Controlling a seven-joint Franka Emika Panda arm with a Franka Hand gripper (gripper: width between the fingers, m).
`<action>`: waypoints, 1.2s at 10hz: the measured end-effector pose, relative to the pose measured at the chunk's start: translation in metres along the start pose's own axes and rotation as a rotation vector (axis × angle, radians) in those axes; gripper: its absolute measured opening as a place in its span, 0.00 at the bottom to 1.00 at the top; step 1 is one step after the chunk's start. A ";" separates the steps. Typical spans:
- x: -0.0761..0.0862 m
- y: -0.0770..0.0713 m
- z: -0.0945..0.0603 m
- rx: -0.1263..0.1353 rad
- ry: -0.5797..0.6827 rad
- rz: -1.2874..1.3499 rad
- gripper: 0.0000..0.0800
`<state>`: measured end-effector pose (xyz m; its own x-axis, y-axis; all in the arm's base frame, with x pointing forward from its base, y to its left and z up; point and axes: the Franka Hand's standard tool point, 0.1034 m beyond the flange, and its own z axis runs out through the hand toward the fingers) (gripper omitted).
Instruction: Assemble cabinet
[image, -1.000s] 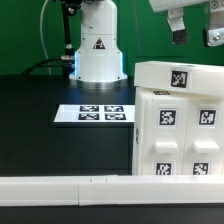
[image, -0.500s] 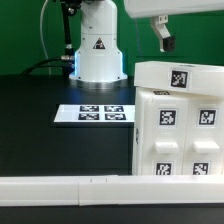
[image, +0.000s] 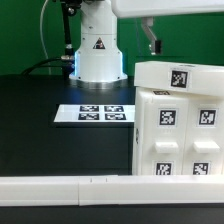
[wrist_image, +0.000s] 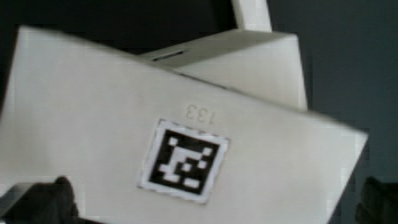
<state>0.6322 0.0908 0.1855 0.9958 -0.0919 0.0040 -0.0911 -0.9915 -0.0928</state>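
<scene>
The cabinet (image: 178, 125) is a large white box with square black-and-white tags, standing at the exterior view's right. Its top panel (image: 175, 75) carries one tag. My gripper (image: 153, 44) hangs above the top panel, right of its left corner, and only one dark finger (image: 152, 38) shows there. In the wrist view the white tagged panel (wrist_image: 160, 110) fills the picture. The gripper (wrist_image: 210, 205) is open wide, with a dark fingertip (wrist_image: 43, 200) at each lower corner and the panel's surface beneath them. Nothing is held.
The marker board (image: 95, 113) lies flat on the black table (image: 35, 130) left of the cabinet. A long white rail (image: 70, 188) runs along the front edge. The arm's white base (image: 97, 50) stands behind the marker board.
The gripper has turned above the cabinet but barely moved from its place. It stays open.
</scene>
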 end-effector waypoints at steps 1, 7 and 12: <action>-0.001 -0.001 0.002 -0.002 -0.004 -0.122 1.00; 0.007 0.007 0.004 -0.093 0.011 -0.741 1.00; 0.004 0.017 0.021 -0.118 -0.021 -0.864 1.00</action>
<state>0.6353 0.0760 0.1629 0.7167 0.6974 0.0064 0.6967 -0.7164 0.0380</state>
